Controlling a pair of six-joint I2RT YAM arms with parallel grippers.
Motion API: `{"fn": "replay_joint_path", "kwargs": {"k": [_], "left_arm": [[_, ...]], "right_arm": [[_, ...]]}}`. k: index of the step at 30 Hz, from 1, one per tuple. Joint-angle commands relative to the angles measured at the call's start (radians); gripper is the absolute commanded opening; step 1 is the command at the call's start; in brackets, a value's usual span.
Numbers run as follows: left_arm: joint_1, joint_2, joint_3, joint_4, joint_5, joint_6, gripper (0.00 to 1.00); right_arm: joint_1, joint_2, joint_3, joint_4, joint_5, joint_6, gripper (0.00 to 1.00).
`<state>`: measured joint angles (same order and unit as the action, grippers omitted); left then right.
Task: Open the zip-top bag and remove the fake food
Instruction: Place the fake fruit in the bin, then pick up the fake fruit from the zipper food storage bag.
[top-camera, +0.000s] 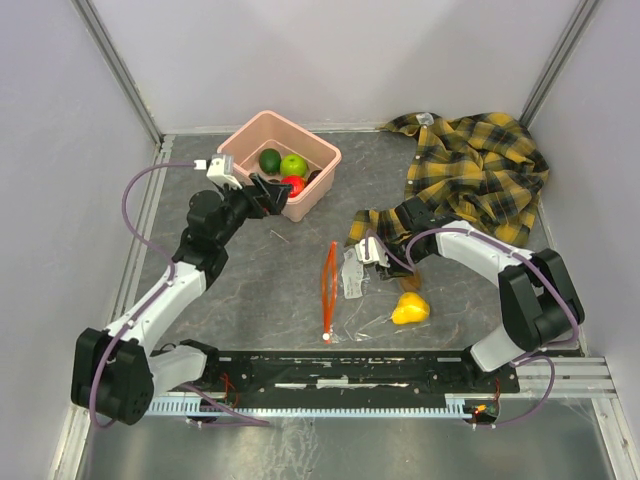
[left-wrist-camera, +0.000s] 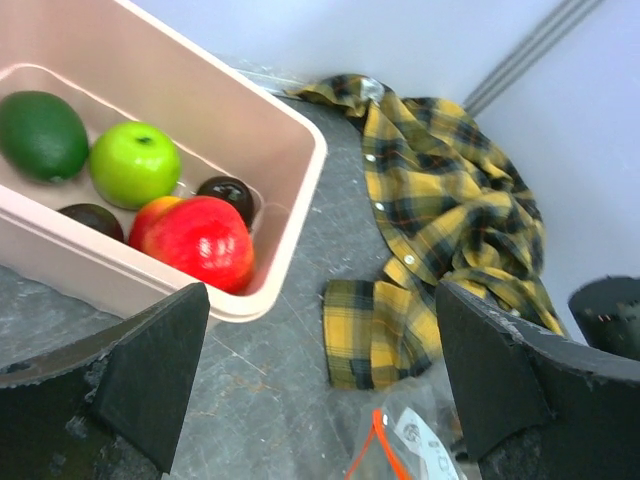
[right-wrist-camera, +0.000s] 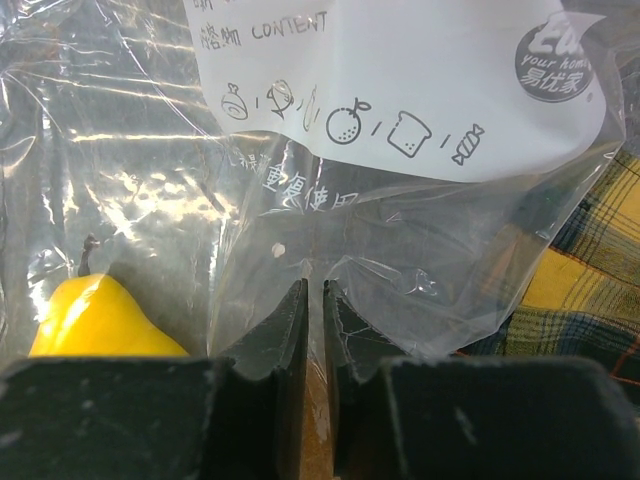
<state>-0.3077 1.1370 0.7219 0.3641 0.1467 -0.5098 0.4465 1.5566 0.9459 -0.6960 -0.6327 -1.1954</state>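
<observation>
The clear zip-top bag (top-camera: 352, 285) lies at mid-table, its orange-red zip strip (top-camera: 328, 288) to its left. My right gripper (top-camera: 365, 254) is shut on a fold of the bag's plastic (right-wrist-camera: 400, 210), and its fingertips (right-wrist-camera: 298, 305) pinch the film. A yellow fruit (top-camera: 410, 308) lies at the bag's near right and shows through the plastic in the right wrist view (right-wrist-camera: 100, 322). My left gripper (top-camera: 283, 195) is open and empty at the front of the pink tub (top-camera: 320, 150). The tub holds a dark green fruit (left-wrist-camera: 40, 135), a light green fruit (left-wrist-camera: 135, 163) and a red fruit (left-wrist-camera: 200, 240), plus dark brown ones.
A yellow-and-black plaid shirt (top-camera: 470, 170) is heaped at the back right, and one sleeve reaches toward the bag (left-wrist-camera: 380, 335). Grey walls close in the back and both sides. A metal rail runs along the near edge (top-camera: 350, 370).
</observation>
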Motion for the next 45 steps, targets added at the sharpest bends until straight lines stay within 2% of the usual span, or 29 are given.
{"fn": "replay_joint_path", "kwargs": {"k": [1, 7, 11, 21, 34, 45], "left_arm": [[0.007, -0.041, -0.04, 0.145, 0.156, -0.052, 0.99], [0.003, -0.049, -0.088, 0.151, 0.319, -0.136, 0.93], [-0.033, -0.068, -0.135, 0.156, 0.367, -0.16, 0.9], [-0.192, -0.119, -0.233, 0.019, 0.278, -0.083, 0.74], [-0.222, -0.121, -0.363, -0.003, 0.266, -0.109, 0.65], [-0.26, -0.048, -0.413, 0.088, 0.27, -0.139, 0.58]], "right_arm": [[-0.005, -0.043, 0.031, -0.004, -0.041, -0.017, 0.19], [-0.005, -0.058, 0.031, -0.006, -0.041, -0.02, 0.21], [-0.006, -0.072, 0.027, -0.004, -0.042, -0.022, 0.25], [-0.009, -0.116, 0.033, -0.049, -0.055, -0.065, 0.35], [-0.02, -0.164, 0.056, -0.166, -0.083, -0.168, 0.44], [-0.044, -0.197, 0.06, -0.249, -0.106, -0.265, 0.5]]}}
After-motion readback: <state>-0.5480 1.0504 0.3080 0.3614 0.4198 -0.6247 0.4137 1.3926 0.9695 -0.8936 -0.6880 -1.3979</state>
